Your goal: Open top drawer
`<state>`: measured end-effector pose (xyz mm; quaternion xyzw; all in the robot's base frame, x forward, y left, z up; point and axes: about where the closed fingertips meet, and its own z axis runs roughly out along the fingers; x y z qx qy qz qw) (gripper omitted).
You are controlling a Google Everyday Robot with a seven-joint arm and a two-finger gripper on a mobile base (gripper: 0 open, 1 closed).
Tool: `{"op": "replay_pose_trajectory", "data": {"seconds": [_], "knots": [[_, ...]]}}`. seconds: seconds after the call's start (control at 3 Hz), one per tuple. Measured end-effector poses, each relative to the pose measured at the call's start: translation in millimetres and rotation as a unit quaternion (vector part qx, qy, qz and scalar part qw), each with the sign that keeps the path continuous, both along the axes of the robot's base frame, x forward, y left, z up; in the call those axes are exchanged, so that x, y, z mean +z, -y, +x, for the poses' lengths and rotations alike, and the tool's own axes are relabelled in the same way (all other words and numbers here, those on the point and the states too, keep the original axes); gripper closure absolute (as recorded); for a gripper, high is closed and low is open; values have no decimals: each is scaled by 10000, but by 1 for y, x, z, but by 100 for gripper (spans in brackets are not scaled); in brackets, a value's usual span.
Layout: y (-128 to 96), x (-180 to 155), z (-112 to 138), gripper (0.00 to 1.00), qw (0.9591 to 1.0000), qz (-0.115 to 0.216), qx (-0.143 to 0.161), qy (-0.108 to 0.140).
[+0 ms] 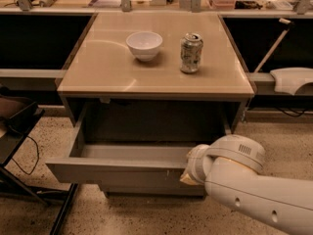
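The top drawer (117,171) is a wide grey drawer under the beige table top. It is pulled well out toward me, and its shallow grey tray (132,152) shows inside. My white arm comes in from the lower right. My gripper (188,176) is at the right end of the drawer front. The arm's wrist housing (230,158) covers the fingers.
A white bowl (144,45) and a drink can (191,53) stand on the table top (107,72). A lower drawer front (146,190) shows below. A dark chair or stand (19,131) is at the left, and a white object (292,80) at the right. Speckled floor surrounds the cabinet.
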<state>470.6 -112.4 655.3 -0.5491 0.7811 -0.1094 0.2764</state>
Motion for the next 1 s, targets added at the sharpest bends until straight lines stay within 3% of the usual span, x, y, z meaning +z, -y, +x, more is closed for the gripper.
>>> {"op": "replay_pose_trajectory", "data": {"seconds": [1.0], "knots": [[4, 1, -18, 100, 10000, -34, 40, 0]]}}
